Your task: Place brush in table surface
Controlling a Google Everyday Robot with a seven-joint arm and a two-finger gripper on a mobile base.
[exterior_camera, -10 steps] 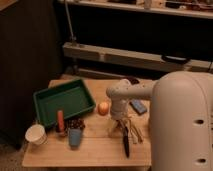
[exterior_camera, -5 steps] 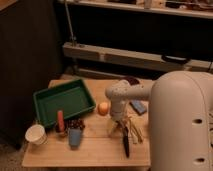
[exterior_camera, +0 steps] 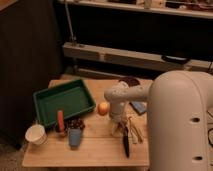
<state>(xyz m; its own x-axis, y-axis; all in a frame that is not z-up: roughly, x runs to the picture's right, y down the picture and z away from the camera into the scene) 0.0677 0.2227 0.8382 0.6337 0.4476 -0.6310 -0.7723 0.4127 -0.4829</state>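
The brush (exterior_camera: 125,144), slim and black-handled, lies on the light tan wooden table surface (exterior_camera: 95,147) near the front right, pointing toward the front edge. My gripper (exterior_camera: 118,126) hangs from the white arm just above the brush's far end, beside the pale wooden utensils (exterior_camera: 135,129). I cannot make out how the gripper stands against the brush.
A dark green tray (exterior_camera: 64,101) sits at the left. An orange fruit (exterior_camera: 103,108) lies by the arm. A white cup (exterior_camera: 36,134), a blue cup (exterior_camera: 75,137), an orange-red object (exterior_camera: 60,121) and a blue sponge (exterior_camera: 138,106) stand around. My white body (exterior_camera: 182,125) fills the right.
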